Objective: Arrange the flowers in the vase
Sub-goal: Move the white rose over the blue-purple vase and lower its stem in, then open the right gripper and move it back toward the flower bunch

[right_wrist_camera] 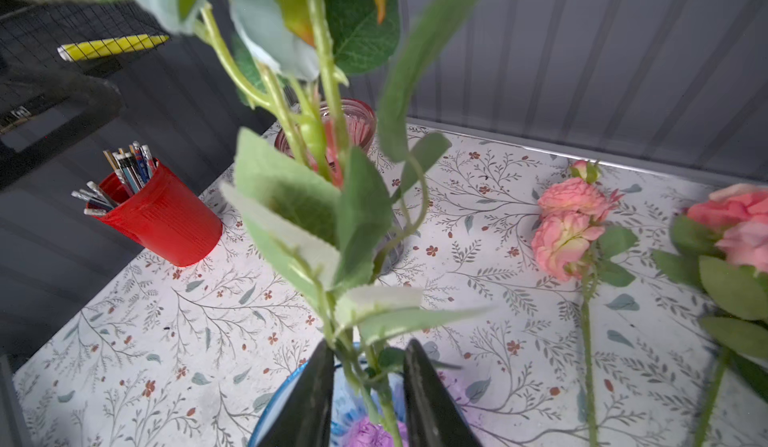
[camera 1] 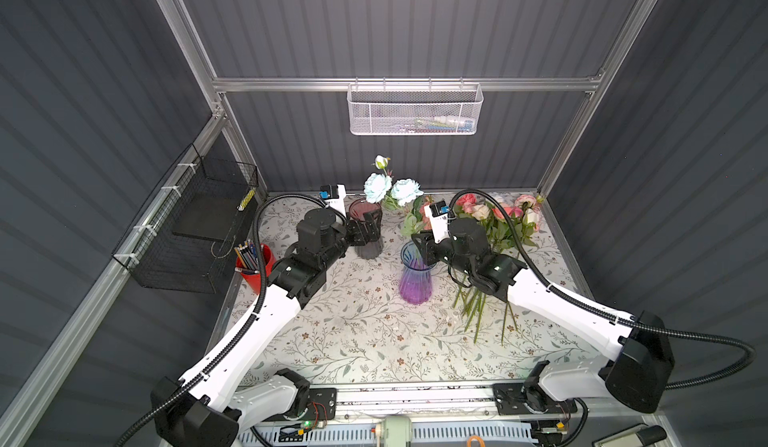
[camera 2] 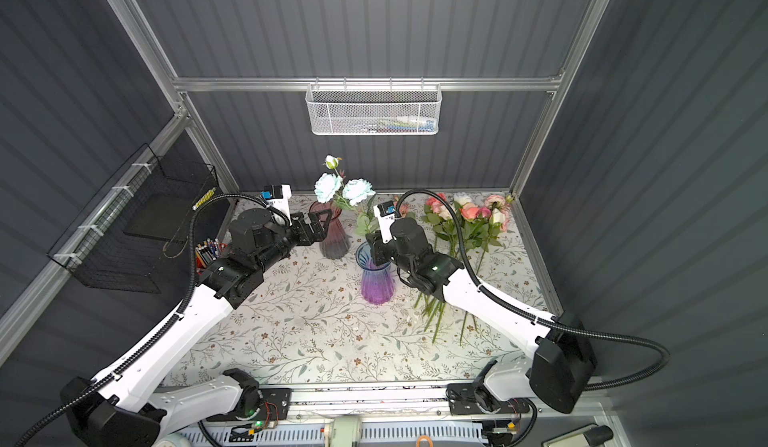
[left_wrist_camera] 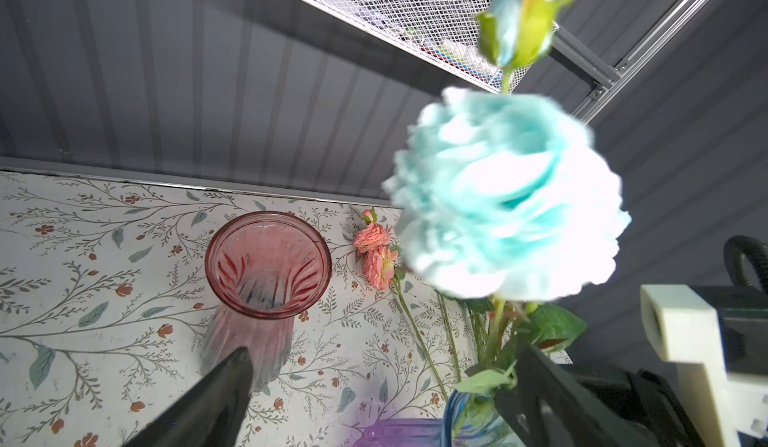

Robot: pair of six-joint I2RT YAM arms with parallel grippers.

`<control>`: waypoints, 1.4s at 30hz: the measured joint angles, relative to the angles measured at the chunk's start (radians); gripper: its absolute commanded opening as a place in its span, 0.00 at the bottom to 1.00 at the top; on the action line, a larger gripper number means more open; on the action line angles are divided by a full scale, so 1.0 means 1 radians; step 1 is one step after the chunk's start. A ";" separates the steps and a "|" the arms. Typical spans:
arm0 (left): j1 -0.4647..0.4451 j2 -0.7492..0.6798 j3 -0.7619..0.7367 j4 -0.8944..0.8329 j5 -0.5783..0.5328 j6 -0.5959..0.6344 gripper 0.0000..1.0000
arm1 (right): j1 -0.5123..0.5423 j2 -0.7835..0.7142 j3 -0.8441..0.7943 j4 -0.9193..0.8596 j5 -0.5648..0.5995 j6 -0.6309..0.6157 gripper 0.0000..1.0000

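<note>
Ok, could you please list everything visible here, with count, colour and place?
blue-purple vase: one, blue rim, purple base, table centre
pale blue flower stem: one, two heads and a bud, standing in that vase
pink vase: one, pink glass, empty, back centre
loose flowers: several, pink, coral, white, lying right
red cup: one, with pencils, left edge
mesh basket: one, white, back rail
wire basket: one, black, left wall
table cover: one, white floral
left gripper: black, open, beside the pink vase
right gripper: black, open around the stem

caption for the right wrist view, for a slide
Right gripper, jaws parted around the leafy flower stem standing in the blue-purple vase
</note>
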 measured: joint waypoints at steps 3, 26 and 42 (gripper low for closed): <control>0.000 0.000 0.000 0.000 0.000 0.000 0.99 | 0.000 -0.008 0.000 -0.011 0.002 0.003 0.40; 0.000 -0.012 0.000 -0.001 -0.001 0.013 1.00 | 0.000 -0.171 0.000 -0.095 0.077 0.003 0.58; 0.000 -0.010 0.005 -0.003 0.058 0.027 0.97 | -0.187 -0.273 -0.010 -0.174 0.169 0.109 0.40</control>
